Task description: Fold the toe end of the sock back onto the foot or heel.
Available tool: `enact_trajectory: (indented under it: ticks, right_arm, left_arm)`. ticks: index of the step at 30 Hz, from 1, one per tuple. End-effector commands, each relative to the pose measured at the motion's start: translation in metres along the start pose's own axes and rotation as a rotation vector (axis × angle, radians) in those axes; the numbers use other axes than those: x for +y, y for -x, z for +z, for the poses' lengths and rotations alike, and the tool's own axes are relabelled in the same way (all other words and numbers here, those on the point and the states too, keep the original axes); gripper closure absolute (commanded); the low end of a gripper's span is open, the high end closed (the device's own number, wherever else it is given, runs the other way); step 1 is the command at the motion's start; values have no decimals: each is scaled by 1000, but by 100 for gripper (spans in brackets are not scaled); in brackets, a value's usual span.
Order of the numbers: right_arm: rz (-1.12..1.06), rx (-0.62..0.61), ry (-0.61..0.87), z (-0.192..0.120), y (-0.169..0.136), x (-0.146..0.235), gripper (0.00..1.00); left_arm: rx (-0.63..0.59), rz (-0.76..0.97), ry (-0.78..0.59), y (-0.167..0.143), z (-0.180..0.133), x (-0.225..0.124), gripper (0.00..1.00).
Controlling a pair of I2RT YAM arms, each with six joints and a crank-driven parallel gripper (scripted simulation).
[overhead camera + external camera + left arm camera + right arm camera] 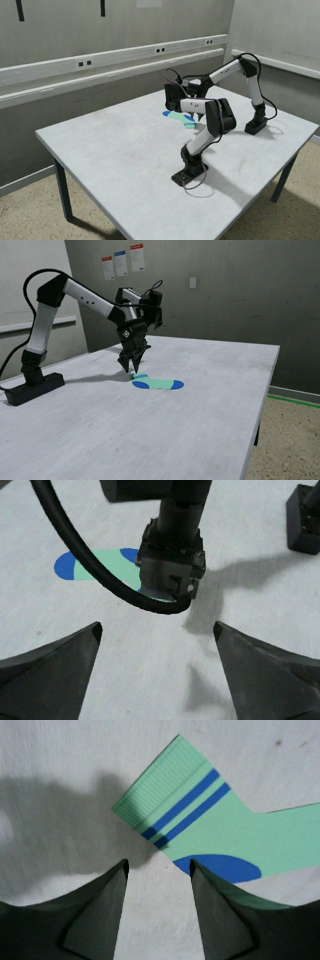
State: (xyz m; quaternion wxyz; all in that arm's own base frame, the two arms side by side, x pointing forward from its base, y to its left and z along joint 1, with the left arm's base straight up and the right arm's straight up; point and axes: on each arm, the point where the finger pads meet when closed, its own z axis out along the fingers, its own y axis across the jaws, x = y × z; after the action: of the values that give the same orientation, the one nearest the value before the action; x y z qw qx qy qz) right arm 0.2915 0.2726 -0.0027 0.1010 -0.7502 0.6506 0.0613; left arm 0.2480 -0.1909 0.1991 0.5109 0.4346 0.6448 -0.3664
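Note:
The teal sock point(176, 116) point(160, 384) point(112, 560) point(210, 832) lies flat and unfolded. Its blue toe point(166, 113) point(178, 384) point(64, 566) points away from both grippers. The blue heel point(189, 118) point(140, 384) point(225, 866) and striped cuff point(139, 375) point(160, 785) lie at the other end. My right gripper point(195, 120) point(131, 372) point(159, 861) is partly open and empty, low over the cuff and heel end. My left gripper point(157, 624) is wide open and empty, high above the table. In the left wrist view the right arm hides the cuff and part of the heel.
The right arm's black base point(255, 126) point(34, 389) point(304, 520) and the left arm's base point(189, 170) stand on the white table point(116, 155) point(193, 433). The right arm and its black cable point(110, 582) cross in front of my left gripper, so the two arms are close together.

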Motion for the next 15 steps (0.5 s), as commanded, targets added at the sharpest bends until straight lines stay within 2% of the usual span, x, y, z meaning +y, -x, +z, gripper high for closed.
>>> enact_trajectory:
  ticks: [1, 7, 15]
  right_arm:
    - [-35, 136, 13, 1, -11, -7, 45]
    - [-80, 230, 32, 17, -12, -10, 45]
    - [-77, 224, 31, 29, -9, -13, 45]
  left_arm:
    - [-24, 42, -26, 9, -1, -6, 0]
    - [-26, 45, -22, 11, -1, -5, 0]
    - [-26, 45, -22, 11, -1, -5, 0]
